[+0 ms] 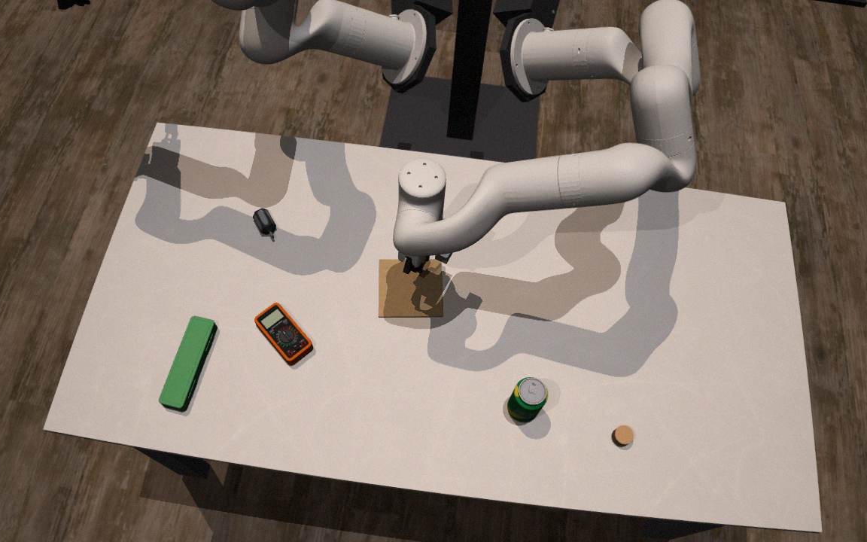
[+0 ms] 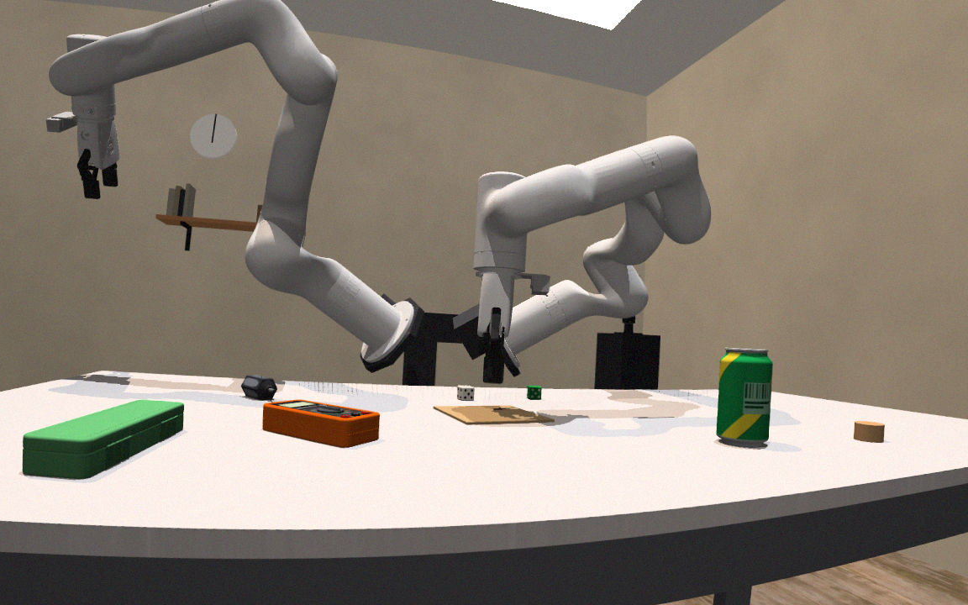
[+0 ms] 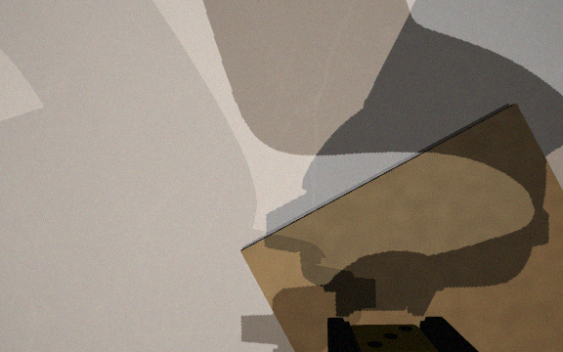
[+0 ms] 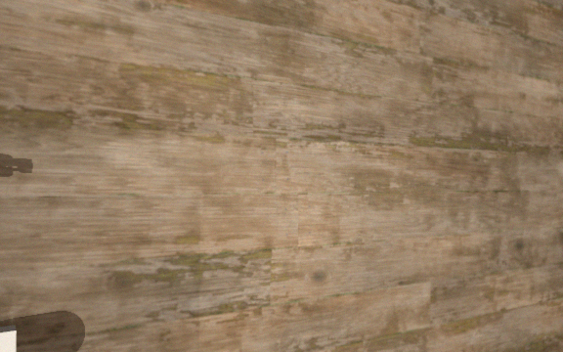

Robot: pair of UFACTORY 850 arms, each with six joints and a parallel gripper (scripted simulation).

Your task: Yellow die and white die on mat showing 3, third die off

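Observation:
My left gripper (image 1: 414,269) (image 2: 493,377) (image 3: 388,337) is shut on the yellow die (image 3: 391,339), which looks dark in shadow. The die's face toward the wrist camera shows three pips in a diagonal row. The gripper points down above the brown mat (image 1: 388,307) (image 2: 465,416) (image 3: 511,318), near its back edge in the top view. The white die (image 2: 465,392) and the green die (image 2: 533,392) stand on the table behind the mat; the arm hides both in the top view, and their top faces are not readable. My right gripper (image 2: 101,185) is open and empty, high up.
An orange multimeter (image 1: 284,333) (image 2: 319,423), a green case (image 1: 187,362) (image 2: 103,436) and a dark faceted object (image 1: 264,221) (image 2: 258,387) lie on the multimeter's side of the mat. A green can (image 1: 527,400) (image 2: 744,396) and a wooden disc (image 1: 622,435) (image 2: 868,431) stand on the other.

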